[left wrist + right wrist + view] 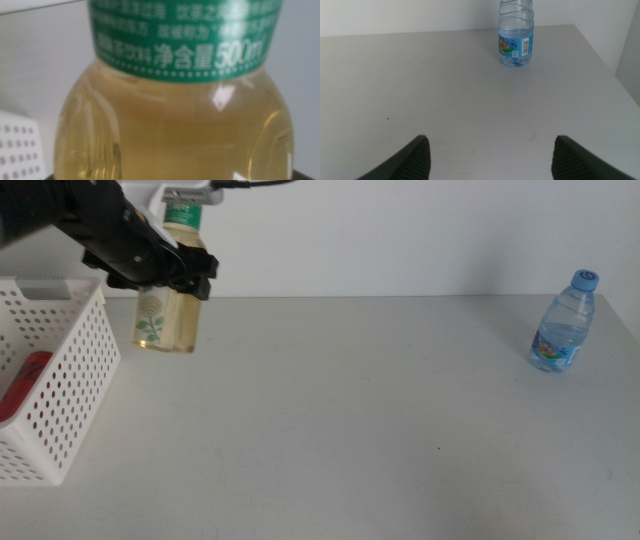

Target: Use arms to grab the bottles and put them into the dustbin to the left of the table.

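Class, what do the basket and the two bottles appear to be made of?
Dustbin: white, likely moulded plastic, its walls punched with even holes. Pale-yellow drink bottle, held by the left gripper: glossy clear plastic, highlights over the liquid. Water bottle: thin clear plastic, probably, with ribbed shoulders.

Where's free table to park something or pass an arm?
Bare: the whole middle of the table, between dustbin and water bottle.
Crowded: far left, where the left gripper holds the yellow bottle beside the dustbin.
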Robot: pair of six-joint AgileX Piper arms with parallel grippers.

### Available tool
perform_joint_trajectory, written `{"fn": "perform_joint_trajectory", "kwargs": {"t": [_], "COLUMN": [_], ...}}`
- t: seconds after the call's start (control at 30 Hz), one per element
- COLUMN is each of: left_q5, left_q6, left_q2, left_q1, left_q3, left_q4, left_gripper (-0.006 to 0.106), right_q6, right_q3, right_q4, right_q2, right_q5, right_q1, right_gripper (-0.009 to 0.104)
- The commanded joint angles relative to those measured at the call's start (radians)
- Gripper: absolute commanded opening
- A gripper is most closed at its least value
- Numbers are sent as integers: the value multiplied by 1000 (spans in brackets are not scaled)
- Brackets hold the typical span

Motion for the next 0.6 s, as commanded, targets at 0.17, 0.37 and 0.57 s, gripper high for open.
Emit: {"fn": "perform_joint_trajectory", "kwargs": {"t": [0.17,0.37,0.57], "left_q5": [330,444,506], "left_q6": [58,81,122], "left_q2": [-76,-70,-67], "left_q1": [172,345,472], "left_q3": [-267,-264,-262], "left_q4": [-23,-11,2], "left_gripper": [-2,-2,-2], "right_q6": [-12,-12,-12], "right_q3": [-10,-10,-10], "right_q4": [-12,-12,-12], "right_q2": [-21,-21,-21], "right_q5": [-73,-73,-73], "right_q1": [-6,-6,-6], "right_gripper": [62,62,62]}}
